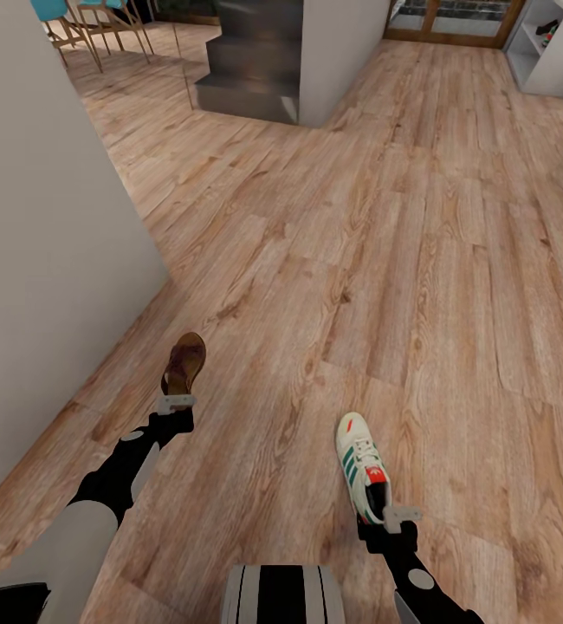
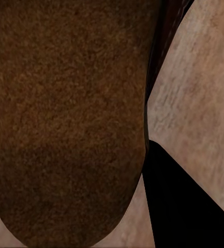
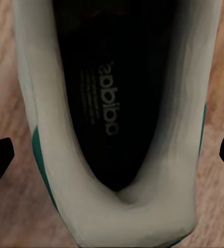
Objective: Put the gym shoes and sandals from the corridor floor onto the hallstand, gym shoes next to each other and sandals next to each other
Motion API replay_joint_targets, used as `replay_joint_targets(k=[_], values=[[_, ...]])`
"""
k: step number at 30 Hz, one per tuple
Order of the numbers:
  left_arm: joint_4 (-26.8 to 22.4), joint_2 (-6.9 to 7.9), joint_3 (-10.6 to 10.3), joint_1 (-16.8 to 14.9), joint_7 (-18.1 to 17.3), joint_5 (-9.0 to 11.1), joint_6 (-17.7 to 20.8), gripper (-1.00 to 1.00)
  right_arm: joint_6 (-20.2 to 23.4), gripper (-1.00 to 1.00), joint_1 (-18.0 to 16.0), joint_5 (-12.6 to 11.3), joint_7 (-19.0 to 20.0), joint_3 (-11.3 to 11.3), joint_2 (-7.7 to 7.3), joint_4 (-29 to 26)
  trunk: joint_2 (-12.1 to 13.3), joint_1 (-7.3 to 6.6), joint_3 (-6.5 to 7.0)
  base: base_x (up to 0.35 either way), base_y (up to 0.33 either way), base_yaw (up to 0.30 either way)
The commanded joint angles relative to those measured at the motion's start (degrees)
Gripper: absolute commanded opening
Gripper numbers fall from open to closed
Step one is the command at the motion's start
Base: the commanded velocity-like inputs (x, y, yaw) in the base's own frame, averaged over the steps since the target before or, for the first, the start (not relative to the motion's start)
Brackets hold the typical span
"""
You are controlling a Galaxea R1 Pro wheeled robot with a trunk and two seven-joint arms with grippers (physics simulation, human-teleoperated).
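While the wood-plank corridor floor (image 1: 385,260) spreads wide and bare ahead of me, a pale wall (image 1: 48,217) closes in on my left side, its corner edge meeting the floor just beyond the sandal. Farther off from that wall a dark grey stair block (image 1: 251,61) and a white pillar (image 1: 342,52) stand on the planks, with a pale shelf unit (image 1: 546,48) at the far right.

My left arm (image 1: 117,481) reaches forward low beside the wall, and my left gripper (image 1: 177,402) is clamped on the heel end of a brown sandal (image 1: 184,362), toe pointing away from me; the left wrist view has its dark brown insole (image 2: 65,119) close up.

My right arm (image 1: 416,581) stretches forward, well clear of the wall, with my right gripper (image 1: 394,518) open around the heel of a white gym shoe (image 1: 361,466) with green stripes, toe forward. Through my right wrist camera I look down into its dark opening (image 3: 106,98).
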Motion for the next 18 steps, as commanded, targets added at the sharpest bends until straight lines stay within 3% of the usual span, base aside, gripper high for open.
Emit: replay_joint_targets(k=[1,7,8,18], values=[[-0.1,-0.04,0.29,-0.01,-0.5,-0.05,0.42,-1.0,-0.21,1.0,-0.04,-0.57,-0.35,0.49,-0.07,0.0,-0.01,0.0,-0.03,0.036,0.015,0.0],[-0.1,-0.04,0.29,0.04,-0.5,-0.05,0.4,-1.0,-0.21,1.0,-0.02,-0.63,-0.36,0.47,-0.13,0.0,-0.01,0.0,-0.03,0.013,0.005,0.0],[-0.1,-0.04,0.29,0.05,-0.5,-0.05,0.37,-1.0,-0.21,-1.0,-0.02,-0.64,-0.36,0.48,-0.12,0.0,-0.01,0.0,-0.03,0.003,0.001,0.0],[-0.1,-0.04,0.29,0.21,-0.46,-0.14,-0.15,-1.0,-0.21,-1.0,-0.01,-0.66,-0.37,0.4,-0.13,0.0,-0.01,0.0,-0.03,0.0,0.0,0.0]])
